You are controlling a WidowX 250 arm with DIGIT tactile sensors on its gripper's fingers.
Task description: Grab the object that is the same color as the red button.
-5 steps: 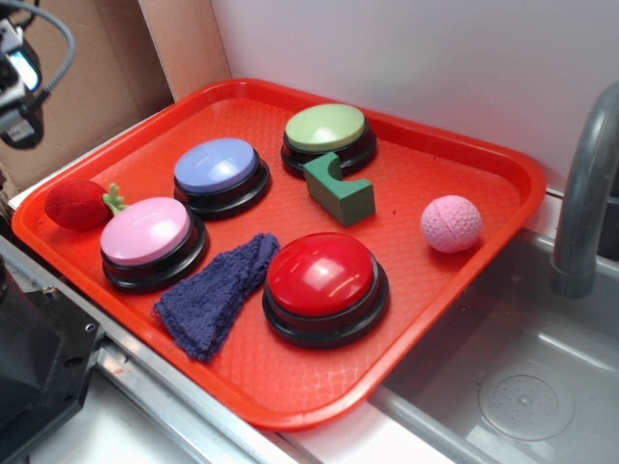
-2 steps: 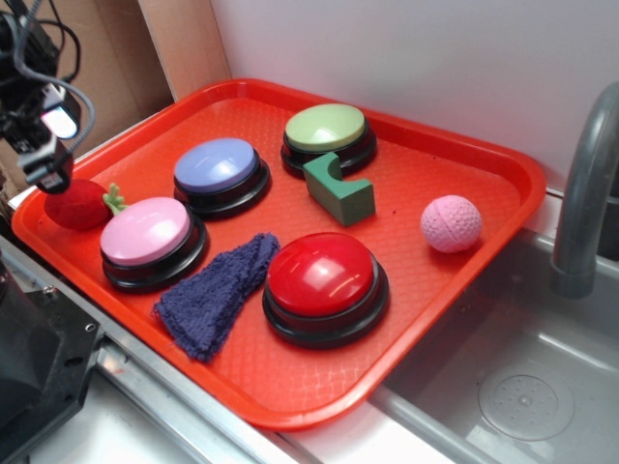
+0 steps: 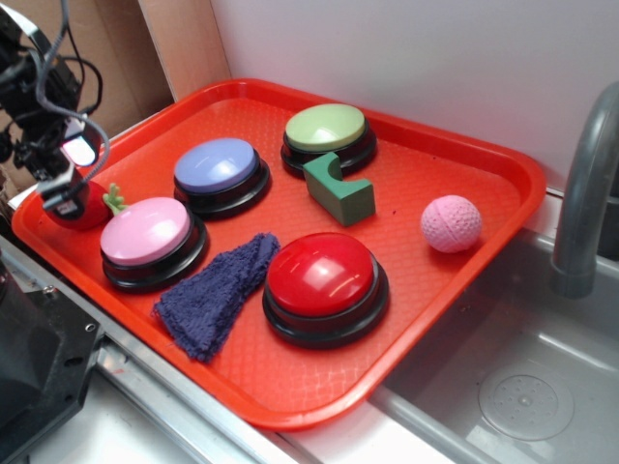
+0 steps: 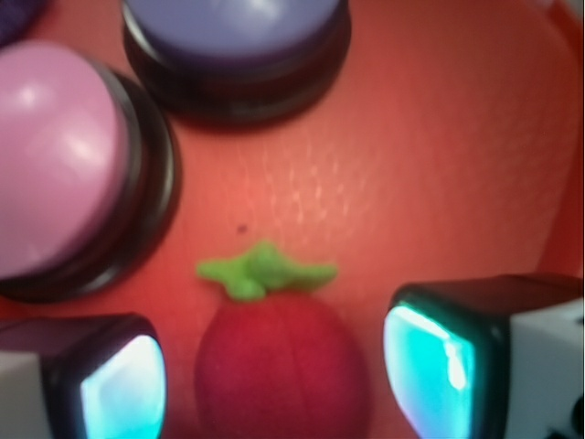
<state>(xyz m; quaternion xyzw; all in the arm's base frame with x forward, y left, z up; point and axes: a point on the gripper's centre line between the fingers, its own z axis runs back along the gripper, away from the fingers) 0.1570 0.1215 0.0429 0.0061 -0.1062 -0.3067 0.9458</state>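
The small fuzzy red plush fruit [image 4: 279,366] with a green stem [image 4: 263,271] lies at the tray's far left corner. In the exterior view it [image 3: 95,208] is partly hidden by my gripper [image 3: 64,193]. In the wrist view my gripper [image 4: 274,380] is open and low over it, one finger on each side, with small gaps between the pads and the plush. The big glossy red dome button [image 3: 321,274] on its black base sits at the tray's front middle, far from the gripper.
On the red tray [image 3: 464,159]: a pink button [image 3: 145,232] right beside the plush, a purple button [image 3: 216,164], a green button [image 3: 325,126], a green block [image 3: 340,190], a pink textured ball [image 3: 451,223], a blue cloth [image 3: 218,290]. A sink [image 3: 522,387] and faucet [image 3: 585,193] are at right.
My gripper has come down and forward from the upper left onto the tray's left corner. It now straddles the red plush fruit. Nothing else has moved.
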